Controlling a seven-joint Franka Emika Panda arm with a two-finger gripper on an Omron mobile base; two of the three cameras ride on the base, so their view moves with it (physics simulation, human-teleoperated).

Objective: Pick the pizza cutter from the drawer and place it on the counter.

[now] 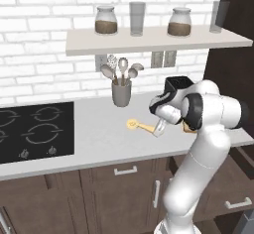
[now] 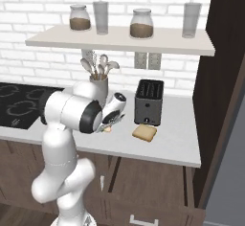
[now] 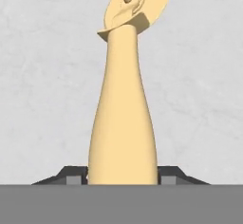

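Hand view looks straight down the pizza cutter [image 3: 122, 123]: its fat handle end sits between the two dark fingertips [image 3: 71, 174] of the claw [image 3: 122, 175], which is clamped on it, and the disc head points to 12 o'clock over the pale grey table [image 3: 42, 76]. From the left base view, the cutter [image 1: 139, 125] is low over the slab, head toward 9 o'clock from the claw [image 1: 159, 129]; whether the disc touches the surface I cannot tell.

Risks, as I judge them: the grip is on the very end of a tapered handle, so the tool could pivot or slip out head-first. Letting go while it is tilted or above the table [image 1: 99, 139] would make it drop and skid toward the hob [image 1: 34, 129] at 9 o'clock.

Containers: a grey utensil holder [image 1: 121, 93] at 11 o'clock from the cutter holds spoons and ladles [image 1: 119, 69]. On the shelf [image 1: 149, 42], two lidded jars [image 1: 106, 20] hold brown contents, and two glasses [image 1: 137, 18] look empty. The drawer [image 1: 238, 178] hangs open at lower right; its inside is hidden.
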